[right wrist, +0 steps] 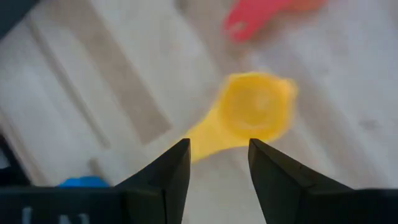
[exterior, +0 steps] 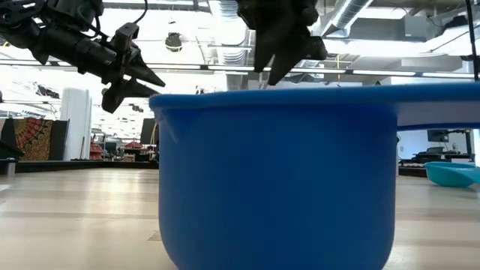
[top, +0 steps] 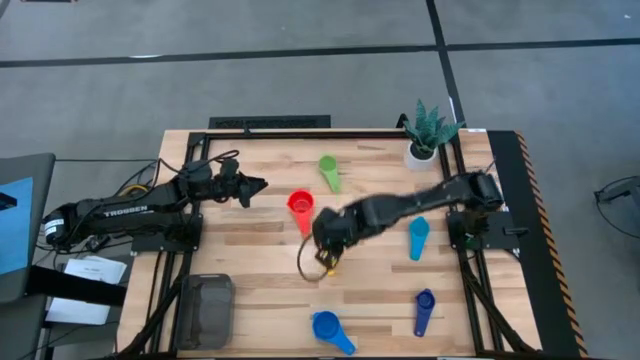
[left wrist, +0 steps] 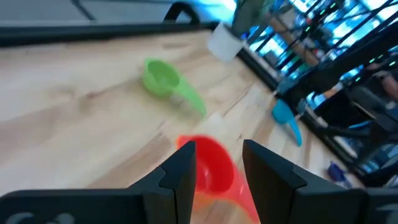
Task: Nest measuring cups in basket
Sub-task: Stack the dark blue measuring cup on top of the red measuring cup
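My right gripper (right wrist: 217, 167) hangs open over the yellow measuring cup (right wrist: 255, 109), fingers pointing steeply down, clear of it; the cup lies on the table near the middle (top: 327, 266). My left gripper (left wrist: 217, 180) stands open above the table's left half (top: 255, 185), pointing toward the red cup (left wrist: 211, 165), apart from it. The red cup (top: 300, 205), green cup (top: 328, 170), teal cup (top: 418, 238), dark blue-purple cup (top: 424, 310) and blue cup (top: 330, 330) lie scattered on the wood. The dark grey basket (top: 205, 310) sits at the near left corner.
A white plant pot (top: 422, 152) stands at the far right. The blue cup (exterior: 277, 180) fills the low view, hiding most of the table. Black frame rails run along the table's left and right sides. Bare wood lies between the yellow cup and the basket.
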Robot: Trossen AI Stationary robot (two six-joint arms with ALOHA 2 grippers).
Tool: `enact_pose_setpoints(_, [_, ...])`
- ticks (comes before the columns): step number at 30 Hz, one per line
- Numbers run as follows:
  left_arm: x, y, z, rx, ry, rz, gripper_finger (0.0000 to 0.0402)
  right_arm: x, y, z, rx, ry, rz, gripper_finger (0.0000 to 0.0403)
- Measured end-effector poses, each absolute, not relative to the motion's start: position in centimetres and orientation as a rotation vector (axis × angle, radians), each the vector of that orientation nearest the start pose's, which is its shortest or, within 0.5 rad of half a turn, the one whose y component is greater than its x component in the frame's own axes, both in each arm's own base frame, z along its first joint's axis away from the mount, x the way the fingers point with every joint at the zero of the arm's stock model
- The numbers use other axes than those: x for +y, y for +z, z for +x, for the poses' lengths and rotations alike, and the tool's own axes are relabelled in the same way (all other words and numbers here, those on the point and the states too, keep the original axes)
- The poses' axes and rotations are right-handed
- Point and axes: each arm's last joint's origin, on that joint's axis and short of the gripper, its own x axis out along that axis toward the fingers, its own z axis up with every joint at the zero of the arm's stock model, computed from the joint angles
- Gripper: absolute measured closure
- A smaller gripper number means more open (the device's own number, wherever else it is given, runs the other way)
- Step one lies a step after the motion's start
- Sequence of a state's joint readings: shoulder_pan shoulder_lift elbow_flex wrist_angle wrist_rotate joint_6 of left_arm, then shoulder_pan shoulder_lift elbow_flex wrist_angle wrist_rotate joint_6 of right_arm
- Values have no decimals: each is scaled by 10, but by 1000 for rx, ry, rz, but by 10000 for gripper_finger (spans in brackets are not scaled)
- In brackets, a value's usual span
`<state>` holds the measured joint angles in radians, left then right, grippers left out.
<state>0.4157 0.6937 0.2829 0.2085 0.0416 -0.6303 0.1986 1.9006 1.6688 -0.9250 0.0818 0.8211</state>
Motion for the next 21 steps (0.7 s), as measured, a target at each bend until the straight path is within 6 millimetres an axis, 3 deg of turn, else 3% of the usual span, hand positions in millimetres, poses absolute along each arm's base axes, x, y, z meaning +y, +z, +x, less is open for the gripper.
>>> enact_pose_setpoints(13, [58,195,144,275,337,-697,283,190,235,390,1037,-74,424,199])
enact_pose_setpoints(21, [58,194,144,286,338,-688,283,225,199,390,1089,-2,393,180])
